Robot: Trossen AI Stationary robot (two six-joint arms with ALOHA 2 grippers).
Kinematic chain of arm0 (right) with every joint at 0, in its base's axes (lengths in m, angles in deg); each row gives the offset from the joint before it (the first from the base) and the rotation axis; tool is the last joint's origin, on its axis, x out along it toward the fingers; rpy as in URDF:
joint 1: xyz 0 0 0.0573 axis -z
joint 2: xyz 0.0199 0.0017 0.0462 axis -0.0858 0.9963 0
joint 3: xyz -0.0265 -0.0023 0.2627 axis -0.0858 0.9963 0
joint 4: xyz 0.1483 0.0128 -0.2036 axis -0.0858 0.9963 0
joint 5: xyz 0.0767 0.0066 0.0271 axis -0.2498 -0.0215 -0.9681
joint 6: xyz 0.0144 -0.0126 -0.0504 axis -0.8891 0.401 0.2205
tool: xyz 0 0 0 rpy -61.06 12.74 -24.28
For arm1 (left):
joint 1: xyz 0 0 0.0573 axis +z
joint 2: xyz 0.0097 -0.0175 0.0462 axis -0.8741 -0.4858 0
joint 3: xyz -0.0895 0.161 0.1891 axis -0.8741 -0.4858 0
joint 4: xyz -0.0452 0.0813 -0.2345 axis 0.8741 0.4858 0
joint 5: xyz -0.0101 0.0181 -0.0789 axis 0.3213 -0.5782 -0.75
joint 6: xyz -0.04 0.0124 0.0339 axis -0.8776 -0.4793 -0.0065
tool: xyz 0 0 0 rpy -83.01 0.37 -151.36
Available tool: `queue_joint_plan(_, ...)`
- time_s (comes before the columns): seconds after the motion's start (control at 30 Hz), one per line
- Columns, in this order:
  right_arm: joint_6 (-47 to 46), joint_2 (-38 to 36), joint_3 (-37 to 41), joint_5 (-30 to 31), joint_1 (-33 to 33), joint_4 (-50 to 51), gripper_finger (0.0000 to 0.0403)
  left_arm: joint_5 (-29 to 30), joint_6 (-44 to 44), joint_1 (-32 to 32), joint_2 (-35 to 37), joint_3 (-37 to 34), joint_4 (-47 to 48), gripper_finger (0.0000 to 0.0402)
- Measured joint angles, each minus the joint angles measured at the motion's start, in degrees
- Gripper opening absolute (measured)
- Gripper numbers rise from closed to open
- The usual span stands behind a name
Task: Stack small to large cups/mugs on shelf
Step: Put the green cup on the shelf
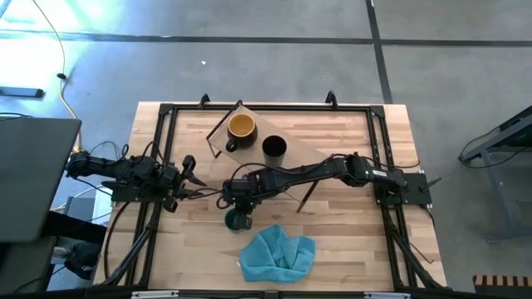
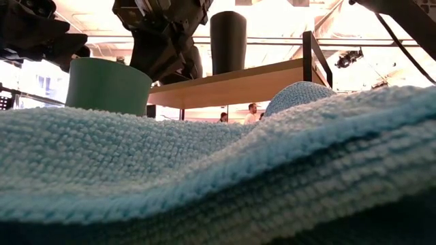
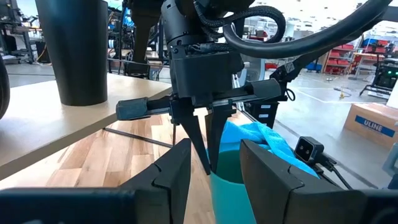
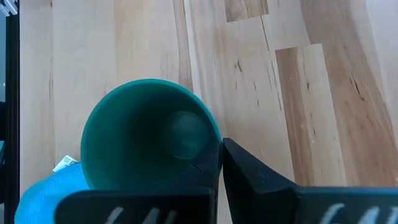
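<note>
My right gripper (image 4: 219, 163) is clenched on the rim of the green cup (image 4: 149, 134), one finger inside the wall and one outside. The left wrist view confirms it: both thin fingers (image 3: 200, 134) come down together onto the cup's rim (image 3: 227, 180). The cup stands upright on the tabletop (image 1: 349, 224), near the table's middle, just to the far-left of the teal cloth (image 1: 277, 253). From overhead, the cup (image 1: 236, 219) shows directly under the right gripper (image 1: 235, 199), with the right arm reaching across from the right side of the table.

In the low view the green cup (image 2: 107, 85) stands behind the cloth's folds (image 2: 225, 177), the right gripper (image 2: 167, 51) above and beside it.

My left gripper (image 3: 214, 165) hangs at the left side of the table, fingers apart and grasping nothing, pointed toward the green cup. Overhead it sits (image 1: 193, 178) well to the left of the cup.

The shelf (image 1: 287, 162) lies diagonally across the far half of the table. The yellow-orange mug (image 1: 241, 127) stands at its far-left end, dark handle toward the near side. The black cup (image 1: 274, 148) stands just to its right on the same board, apart from the mug. The black cup (image 3: 73, 50) is upright on the shelf.
</note>
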Motion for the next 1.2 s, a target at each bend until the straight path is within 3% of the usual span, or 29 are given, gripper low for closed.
queue_joint_plan(0.47,0.2,0.0,-6.3,0.4,0.2,5.2,0.0000,0.0,-0.5,0.0,0.0,0.0,0.0,0.0124)
queue_joint_plan(1.2,-1.7,-2.9,-6.5,-2.0,0.1,8.0,0.0000,0.0,-0.5,0.0,0.0,0.0,0.0,0.0124)
